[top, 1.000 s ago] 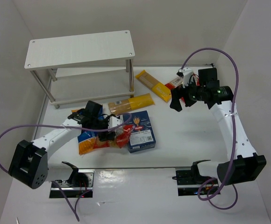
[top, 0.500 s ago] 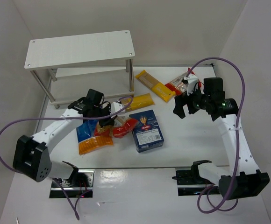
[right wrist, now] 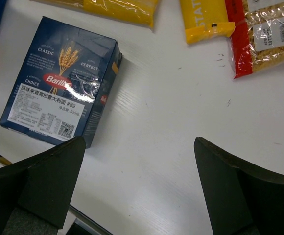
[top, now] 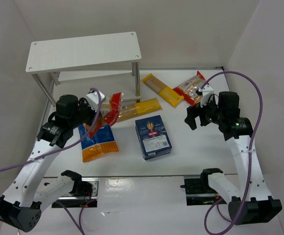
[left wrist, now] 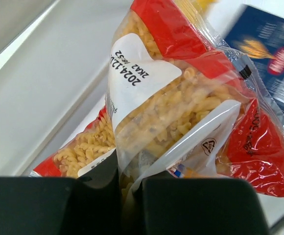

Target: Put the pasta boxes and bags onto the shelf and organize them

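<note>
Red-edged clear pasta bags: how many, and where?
2. One red-edged clear bag of tan pasta is pinched in the left gripper, near the blue-and-orange bag; the other lies far right beside a long yellow pack.

A robot lab test cell: plain white walls (top: 181, 29) box in a white tabletop (top: 191, 156). The cabled left arm (top: 34, 157) and right arm (top: 245, 152) are bolted at six o'clock, with a bare white shelf (top: 83, 51) at eleven.

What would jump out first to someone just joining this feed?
The left gripper is shut on a red-edged clear bag of tan spiral pasta, held up in front of the white two-tier shelf at the far left. Next comes the dark blue pasta box lying flat mid-table, with the right gripper open above the table to its right.
</note>
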Action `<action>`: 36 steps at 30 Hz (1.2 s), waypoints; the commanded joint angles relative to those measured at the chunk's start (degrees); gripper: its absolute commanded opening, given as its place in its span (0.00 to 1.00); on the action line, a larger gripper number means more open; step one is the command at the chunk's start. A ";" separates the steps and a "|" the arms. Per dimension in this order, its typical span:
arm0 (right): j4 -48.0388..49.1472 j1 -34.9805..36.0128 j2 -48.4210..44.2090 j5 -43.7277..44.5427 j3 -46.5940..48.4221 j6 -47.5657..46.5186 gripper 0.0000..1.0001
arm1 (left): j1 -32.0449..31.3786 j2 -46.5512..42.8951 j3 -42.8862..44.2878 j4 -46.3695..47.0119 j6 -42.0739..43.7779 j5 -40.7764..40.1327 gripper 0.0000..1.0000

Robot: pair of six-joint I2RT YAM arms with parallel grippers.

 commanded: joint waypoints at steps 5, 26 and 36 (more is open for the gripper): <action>9.02 -1.07 -2.08 1.60 -5.06 1.88 1.00 | 5.93 -3.86 -0.20 11.10 -10.85 -15.67 0.00; 13.96 -1.07 -7.35 6.52 -10.95 2.94 1.00 | 13.58 -2.72 -7.59 22.09 -21.60 -30.44 0.00; 14.49 -3.27 -6.83 6.44 -10.95 2.94 1.00 | 12.36 0.26 -11.81 30.06 -14.85 -38.68 0.00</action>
